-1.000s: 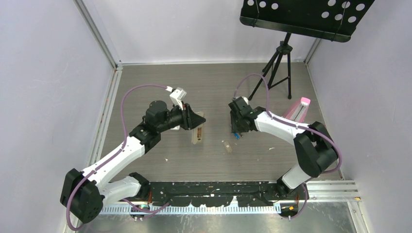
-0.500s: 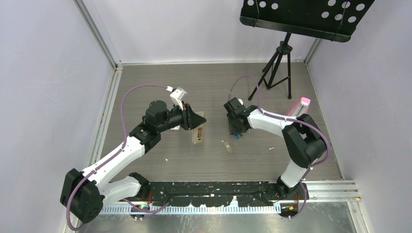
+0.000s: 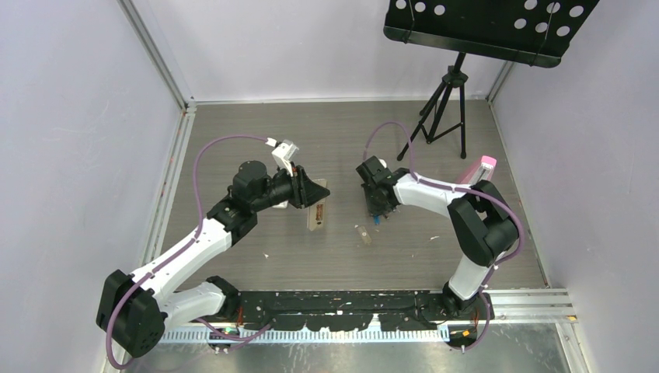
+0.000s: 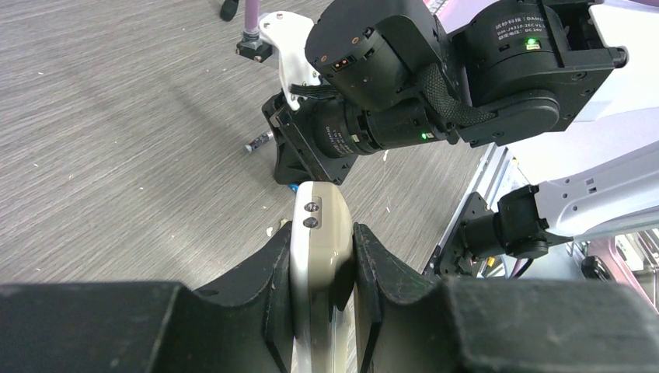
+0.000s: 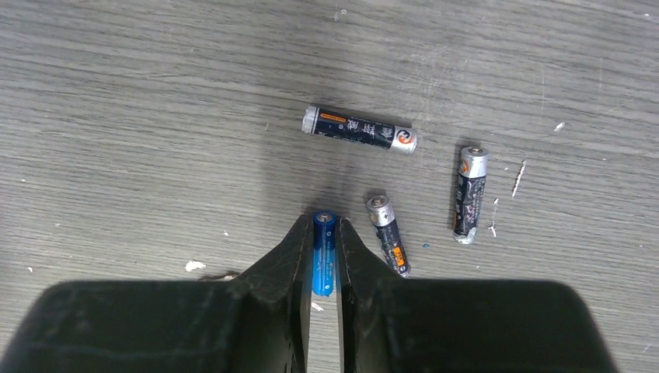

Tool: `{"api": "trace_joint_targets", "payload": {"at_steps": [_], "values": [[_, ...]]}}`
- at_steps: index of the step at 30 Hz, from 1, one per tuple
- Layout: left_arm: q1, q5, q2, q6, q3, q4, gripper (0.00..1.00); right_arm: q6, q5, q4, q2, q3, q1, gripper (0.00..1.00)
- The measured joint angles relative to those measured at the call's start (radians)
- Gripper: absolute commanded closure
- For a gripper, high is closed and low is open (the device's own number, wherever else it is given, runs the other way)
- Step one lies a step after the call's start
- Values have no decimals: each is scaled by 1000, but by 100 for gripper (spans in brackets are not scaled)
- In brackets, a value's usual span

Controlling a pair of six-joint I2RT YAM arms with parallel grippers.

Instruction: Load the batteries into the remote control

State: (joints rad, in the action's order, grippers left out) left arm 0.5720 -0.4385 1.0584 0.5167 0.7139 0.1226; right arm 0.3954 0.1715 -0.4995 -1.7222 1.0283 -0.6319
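Observation:
My left gripper point(image 4: 321, 233) is shut on the remote control point(image 4: 319, 256), gripping it edge-on by its white and tan-beige faces. In the top view the remote point(image 3: 315, 216) hangs below the left gripper point(image 3: 315, 194), left of centre. My right gripper point(image 5: 322, 227) is shut on the blue battery point(image 5: 323, 256), low over the table. Three dark batteries lie loose beside it: one ahead point(image 5: 359, 129), one just right point(image 5: 388, 235) and one farther right point(image 5: 470, 193). In the top view the right gripper point(image 3: 377, 211) is at the table's centre.
A small tan piece point(image 3: 362, 234) lies on the table between the two grippers. A pink wedge-shaped object point(image 3: 477, 174) stands by the right wall. A music stand's tripod point(image 3: 441, 105) stands at the back right. White crumbs dot the wood-grain table.
My right arm's elbow has swung in to the left, and its gripper has dropped slightly over the batteries. My left arm and the remote have not moved.

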Motion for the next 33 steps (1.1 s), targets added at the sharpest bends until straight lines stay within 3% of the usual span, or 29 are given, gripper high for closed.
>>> {"api": "trace_joint_targets", "payload": {"at_steps": [5, 14, 19, 26, 33], "values": [[0, 11, 0, 11, 0, 0, 100, -1, 19, 45, 39, -38, -18, 90], [0, 81, 25, 85, 0, 13, 100, -19, 26, 282, 487, -209, -163, 92], [0, 118, 41, 132, 0, 19, 100, -24, 28, 391, 628, -263, -206, 92], [0, 150, 72, 254, 0, 46, 100, 16, 24, 489, 716, -286, -262, 92], [0, 140, 79, 365, 3, 71, 100, 49, 40, 614, 703, -286, -358, 92]]}}
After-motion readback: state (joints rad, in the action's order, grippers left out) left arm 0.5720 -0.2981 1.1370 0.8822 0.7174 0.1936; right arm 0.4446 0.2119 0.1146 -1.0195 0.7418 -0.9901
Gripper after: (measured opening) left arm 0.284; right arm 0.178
